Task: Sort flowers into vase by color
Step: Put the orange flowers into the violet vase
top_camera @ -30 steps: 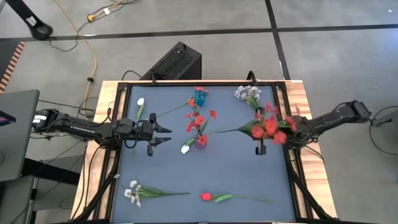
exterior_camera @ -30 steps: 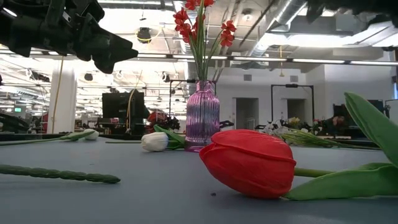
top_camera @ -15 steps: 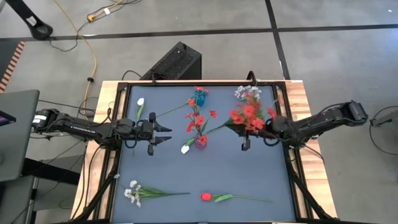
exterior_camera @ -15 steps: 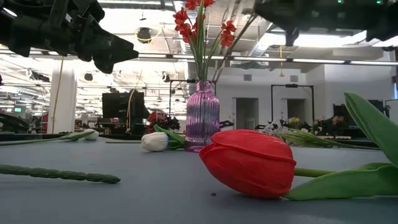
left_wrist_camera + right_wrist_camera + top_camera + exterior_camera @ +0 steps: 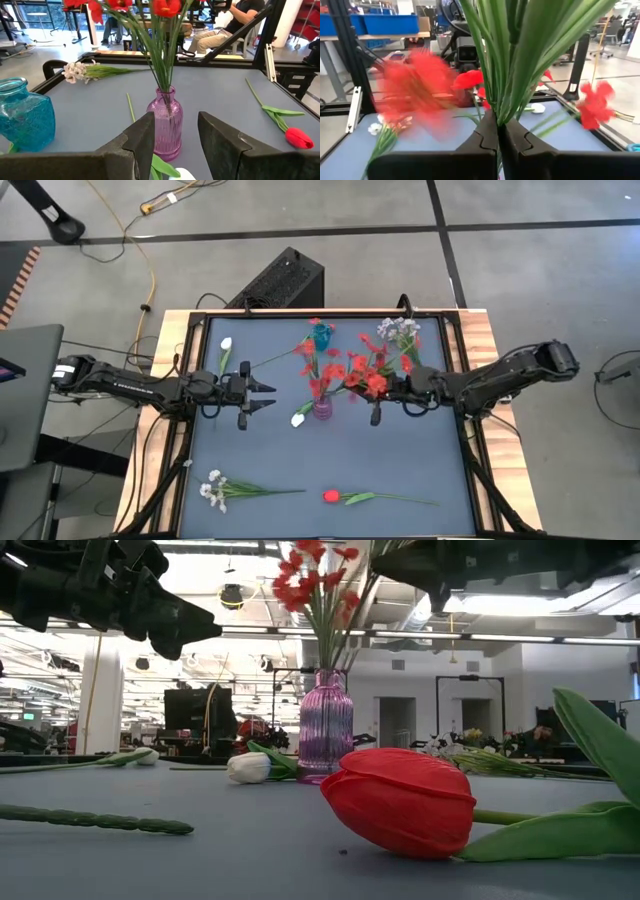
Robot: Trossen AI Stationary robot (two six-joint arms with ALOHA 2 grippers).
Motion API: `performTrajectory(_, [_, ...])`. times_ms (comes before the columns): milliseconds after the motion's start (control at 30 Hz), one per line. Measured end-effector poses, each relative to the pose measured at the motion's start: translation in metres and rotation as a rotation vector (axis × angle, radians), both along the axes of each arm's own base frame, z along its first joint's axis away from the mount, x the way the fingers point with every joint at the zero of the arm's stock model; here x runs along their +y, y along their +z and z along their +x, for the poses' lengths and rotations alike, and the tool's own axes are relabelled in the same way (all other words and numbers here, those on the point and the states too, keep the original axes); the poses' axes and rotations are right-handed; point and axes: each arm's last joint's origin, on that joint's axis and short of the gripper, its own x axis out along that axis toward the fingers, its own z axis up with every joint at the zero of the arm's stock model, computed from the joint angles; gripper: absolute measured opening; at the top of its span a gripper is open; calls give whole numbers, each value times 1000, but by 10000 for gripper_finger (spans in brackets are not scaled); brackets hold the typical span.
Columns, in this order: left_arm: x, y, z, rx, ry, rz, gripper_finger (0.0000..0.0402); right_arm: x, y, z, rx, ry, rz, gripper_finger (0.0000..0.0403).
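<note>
while clamped tight on thin green stems, right gripper (image 5: pixel 377 412) carrying red flowers (image 5: pixel 362 374): light, floppy, best held low on stems.

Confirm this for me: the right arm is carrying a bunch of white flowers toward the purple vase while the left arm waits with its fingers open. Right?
Not quite. The bunch in the right gripper is a red spray, not white, as the high view shows. The rest stands: it is near the purple vase, and the left gripper waits with open fingers.
</note>
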Motion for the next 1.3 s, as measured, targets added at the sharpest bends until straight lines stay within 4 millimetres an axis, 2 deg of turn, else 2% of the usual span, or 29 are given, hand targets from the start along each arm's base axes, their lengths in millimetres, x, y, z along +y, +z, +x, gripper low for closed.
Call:
performTrajectory(267, [0, 0, 0, 0, 0, -5, 139, 1, -8, 13, 53, -6, -3, 26])
performTrajectory(467, [0, 0, 0, -1, 2, -17, 139, 1, -3, 19, 177, -13, 13, 28])
performTrajectory(567, [0, 0, 0, -1, 2, -16, 139, 1, 2, 21, 184, -13, 12, 28])
performTrajectory(967, [0, 0, 0, -3, 1, -19, 138, 1, 4, 22, 175, -15, 40, 68])
performTrajectory(1100, [0, 0, 0, -3, 2, -21, 139, 1, 4, 22, 174, -16, 42, 96])
performTrajectory(1300, [0, 0, 0, -4, 2, -29, 139, 1, 2, 21, 191, -18, 59, 176])
